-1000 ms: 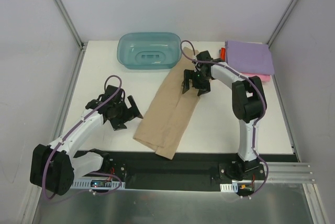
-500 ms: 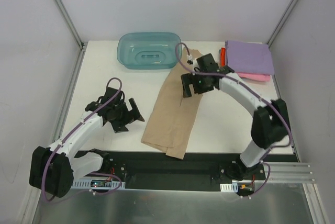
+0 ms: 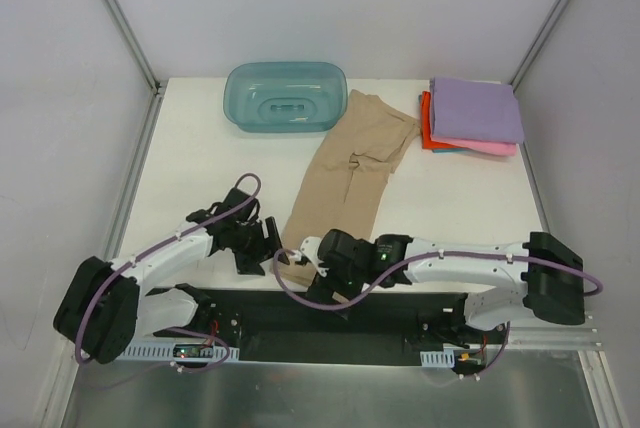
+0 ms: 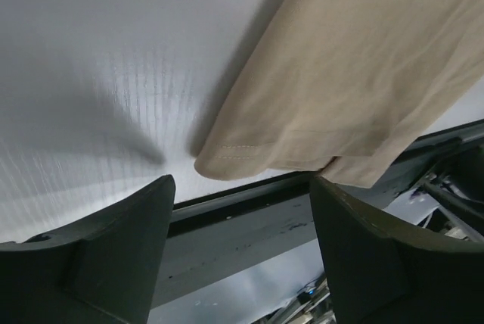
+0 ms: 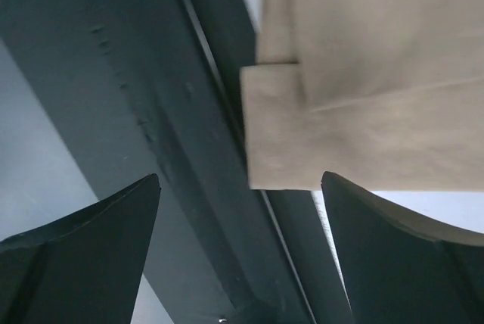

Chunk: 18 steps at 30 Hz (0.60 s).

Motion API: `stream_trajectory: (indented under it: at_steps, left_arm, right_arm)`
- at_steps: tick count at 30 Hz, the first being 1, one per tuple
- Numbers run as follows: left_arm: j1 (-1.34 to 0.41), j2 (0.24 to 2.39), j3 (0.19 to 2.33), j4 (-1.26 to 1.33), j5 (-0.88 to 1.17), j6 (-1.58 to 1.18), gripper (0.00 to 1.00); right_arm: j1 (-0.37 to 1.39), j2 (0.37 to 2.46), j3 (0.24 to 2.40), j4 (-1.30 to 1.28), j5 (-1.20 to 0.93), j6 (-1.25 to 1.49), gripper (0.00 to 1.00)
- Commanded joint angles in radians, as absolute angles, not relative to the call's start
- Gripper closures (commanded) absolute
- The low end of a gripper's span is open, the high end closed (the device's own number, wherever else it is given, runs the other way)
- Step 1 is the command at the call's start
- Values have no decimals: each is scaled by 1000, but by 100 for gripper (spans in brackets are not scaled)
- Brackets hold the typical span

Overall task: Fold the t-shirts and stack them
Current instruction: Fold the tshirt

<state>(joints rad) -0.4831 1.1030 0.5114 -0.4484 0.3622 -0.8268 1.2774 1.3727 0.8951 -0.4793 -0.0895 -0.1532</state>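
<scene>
Four t-shirts were already folded and stacked at the far right of the surface (image 3: pixel 200 158): lilac t-shirt (image 3: pixel 478 108) on top, pink t-shirt (image 3: pixel 492 148), red-orange t-shirt (image 3: pixel 427 130) and blue t-shirt under it. The tan t-shirt (image 3: pixel 350 183) lay mid-surface, folded lengthwise only. Left gripper (image 4: pixel 240 184) and right gripper (image 5: pixel 240 179) sat wide open at its near hem corners, holding nothing. Remaining, I'd judge: cross-fold the tan one, then stack it.

White table (image 3: pixel 200 163): teal tub (image 3: pixel 286 96) far edge, tan t-shirt (image 3: pixel 345 183) centre, folded t-shirt stack (image 3: pixel 477 111) far right.
</scene>
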Motion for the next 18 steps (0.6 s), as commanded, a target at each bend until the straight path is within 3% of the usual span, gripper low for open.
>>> stream_trajectory:
  at_steps: [1,5,12,16,18]
  left_arm:
    - [-508,1199,525,-374,322,-862,31]
    - [-511,1268,532,-345,293,-859,39]
    - [-529,1357,534,-292,330,-848,55]
    - [-534,1373,520,-278,337,-857,82]
    - [-535,1355,506,-276,339,-864,97]
  right_arm:
    - [1354,1361,871,-402,-48,-115,10]
    - [1364,1399,838,-382,-8,-159,20]
    - [1374,1456,781,-330,21,-233,26]
    - [1390,1505,782,-339,107,-218,32]
    - [1394,1534,785,-334,127,-213,45]
